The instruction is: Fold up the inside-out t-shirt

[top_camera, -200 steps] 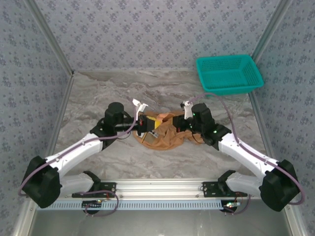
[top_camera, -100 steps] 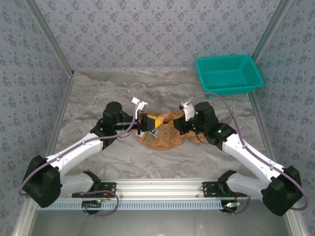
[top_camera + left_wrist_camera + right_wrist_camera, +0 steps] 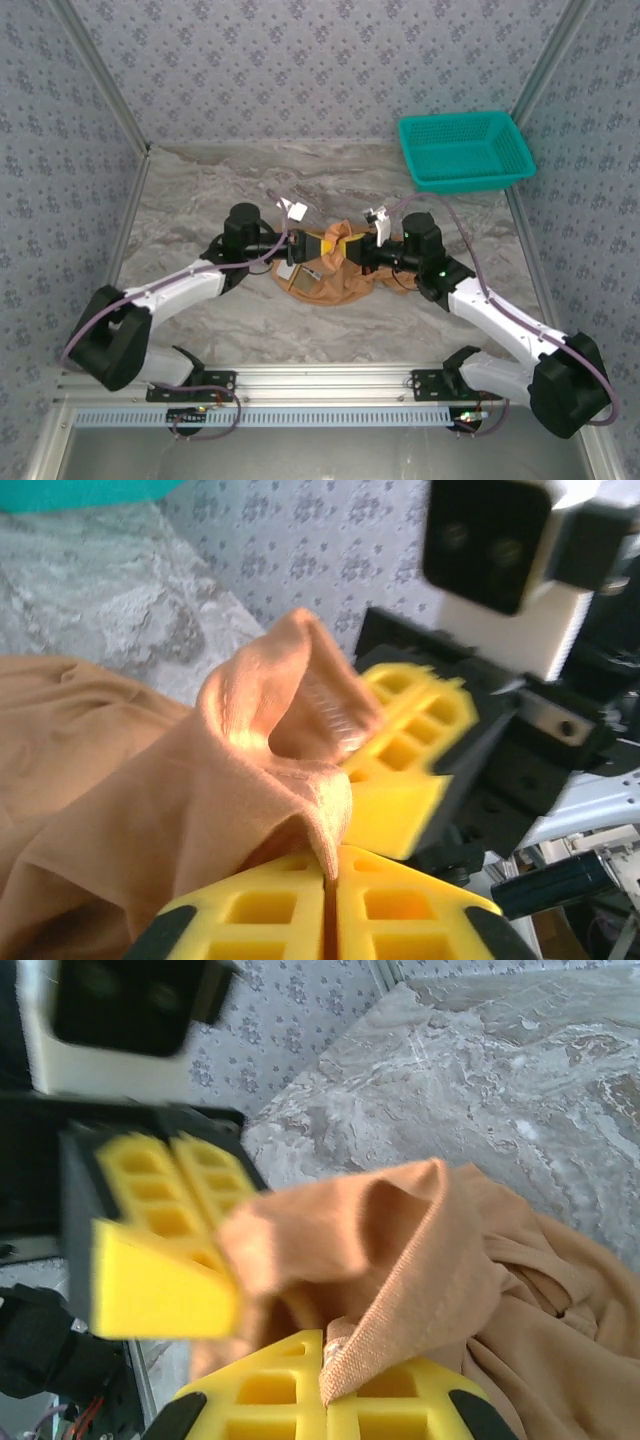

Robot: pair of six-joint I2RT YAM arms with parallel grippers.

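Note:
The inside-out t-shirt (image 3: 326, 284), orange-tan and crumpled, lies in a heap at the middle of the table. Both grippers meet tip to tip just above it. My left gripper (image 3: 325, 245) comes from the left and is shut on a thin edge of the cloth (image 3: 250, 770), pinched between its yellow fingers (image 3: 262, 912). My right gripper (image 3: 352, 244) comes from the right and is shut on a ribbed hem of the shirt (image 3: 430, 1280). The same raised fold hangs between the two. The left gripper's blurred yellow fingers (image 3: 160, 1230) sit close in front of my right gripper (image 3: 325, 1395).
A teal mesh basket (image 3: 465, 150) stands at the back right of the marble table (image 3: 200, 190). Patterned walls close the sides and back. Metal rails run along the near edge by the arm bases.
Both grippers have moved inward toward each other and now meet over the shirt, drawing a fold of cloth up between them. The left wrist has swung to the right.

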